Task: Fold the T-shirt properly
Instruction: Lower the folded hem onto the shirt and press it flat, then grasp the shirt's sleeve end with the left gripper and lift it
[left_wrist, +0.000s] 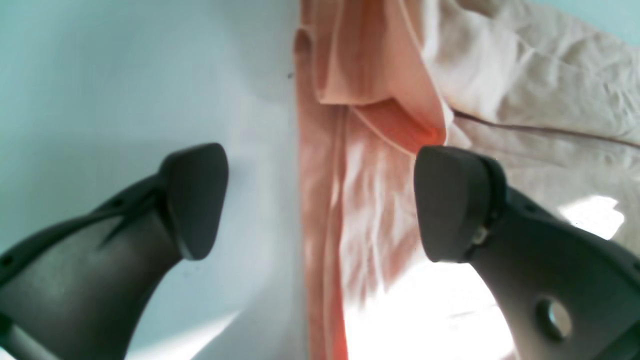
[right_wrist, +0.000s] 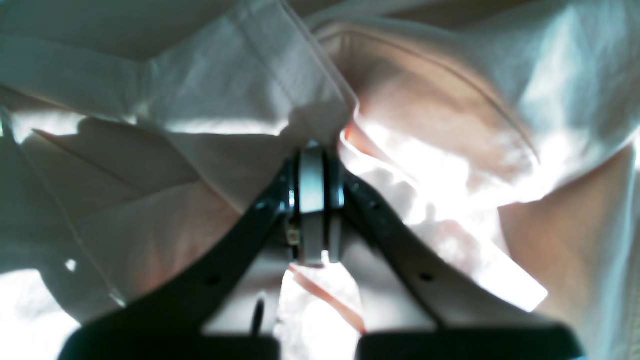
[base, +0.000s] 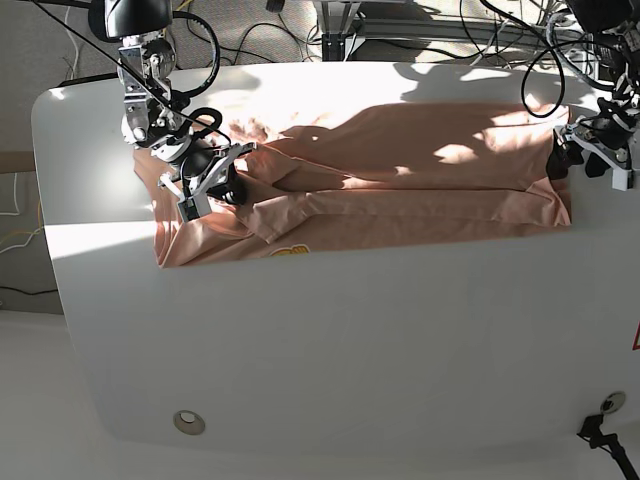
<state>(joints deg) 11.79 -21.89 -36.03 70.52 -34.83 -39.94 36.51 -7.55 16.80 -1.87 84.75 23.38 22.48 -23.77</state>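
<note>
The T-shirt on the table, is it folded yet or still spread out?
Partly folded. The T-shirt lies as a long band across the table, its edges turned over lengthwise, not yet folded into a compact stack.

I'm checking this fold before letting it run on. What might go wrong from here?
The right gripper is shut but empty above the T-shirt near the collar end while the left gripper stands open at the far edge; a grip and pull by the right alone would probably skew the fold. The cloth near the right gripper is already bunched, so creases may set.

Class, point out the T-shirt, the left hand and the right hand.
T-shirt (base: 400, 170), base view, middle of the cloth.
Left hand (left_wrist: 320, 200), left wrist view, gap between fingertips.
Right hand (right_wrist: 312, 150), right wrist view, closed tips.
</note>
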